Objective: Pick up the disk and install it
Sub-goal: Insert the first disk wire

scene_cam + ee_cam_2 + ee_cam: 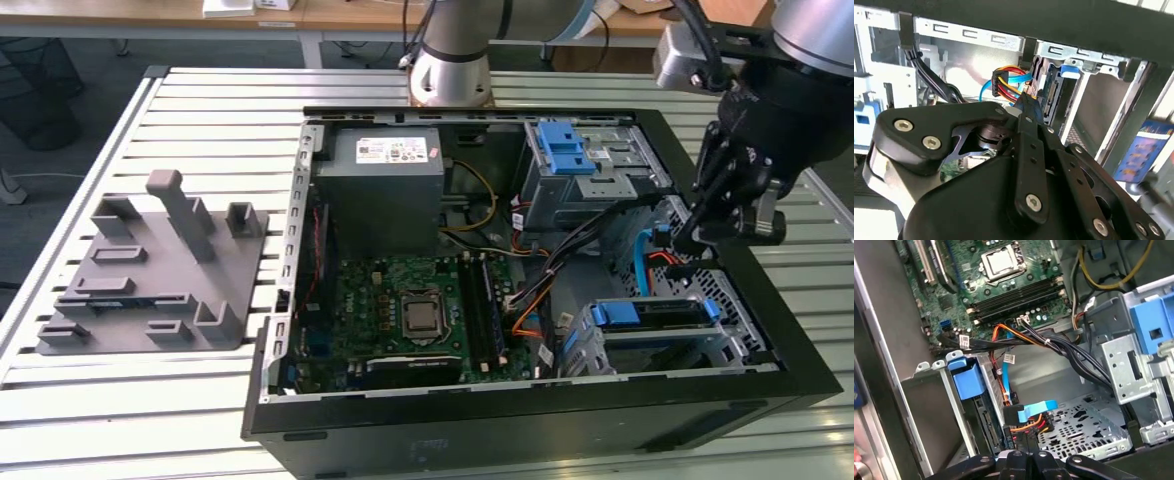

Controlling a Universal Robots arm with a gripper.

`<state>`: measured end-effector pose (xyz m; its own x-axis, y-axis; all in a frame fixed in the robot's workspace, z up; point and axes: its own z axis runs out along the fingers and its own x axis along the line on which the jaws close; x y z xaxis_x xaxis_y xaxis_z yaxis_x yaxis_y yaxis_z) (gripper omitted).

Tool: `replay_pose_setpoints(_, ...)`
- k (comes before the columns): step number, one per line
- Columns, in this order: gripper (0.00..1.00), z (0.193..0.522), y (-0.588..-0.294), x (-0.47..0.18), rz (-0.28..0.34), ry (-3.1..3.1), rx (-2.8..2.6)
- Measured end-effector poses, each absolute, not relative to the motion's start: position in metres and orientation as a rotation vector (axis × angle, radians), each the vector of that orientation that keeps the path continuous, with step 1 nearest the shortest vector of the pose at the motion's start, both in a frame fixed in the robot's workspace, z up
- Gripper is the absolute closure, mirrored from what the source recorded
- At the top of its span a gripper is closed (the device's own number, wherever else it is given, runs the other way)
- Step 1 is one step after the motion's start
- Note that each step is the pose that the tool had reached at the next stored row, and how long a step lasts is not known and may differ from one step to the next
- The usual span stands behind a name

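Note:
The disk (647, 315) sits edge-on in the lower metal drive cage of the open computer case (534, 425), with its blue carrier showing. Both wrist views show its connector end, the disk (985, 422) beside the blue carrier tab and the disk (1051, 97) behind the cables. My gripper (687, 240) hangs inside the case's right side, just above that cage. The fingers (1026, 107) are closed together, and their tips reach the blue flat cable (1036, 410) and the coloured power cable plug (1004, 82). I cannot tell whether they pinch a plug.
A grey power-supply box (387, 180) and an upper drive cage with a blue latch (561, 150) fill the case's far side. The motherboard (414, 310) lies in the middle, with black cable bundles (1064, 347) crossing it. A grey plastic fixture (147, 270) stands on the slatted table at the exterior view's left.

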<state>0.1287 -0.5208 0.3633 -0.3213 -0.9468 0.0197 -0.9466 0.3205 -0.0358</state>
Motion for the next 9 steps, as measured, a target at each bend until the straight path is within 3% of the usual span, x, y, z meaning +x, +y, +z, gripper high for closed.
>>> replay_pose_setpoints(9, 0.89, 0.3622, -0.5241, 0.1242, -0.067, 2.47, -1.924)
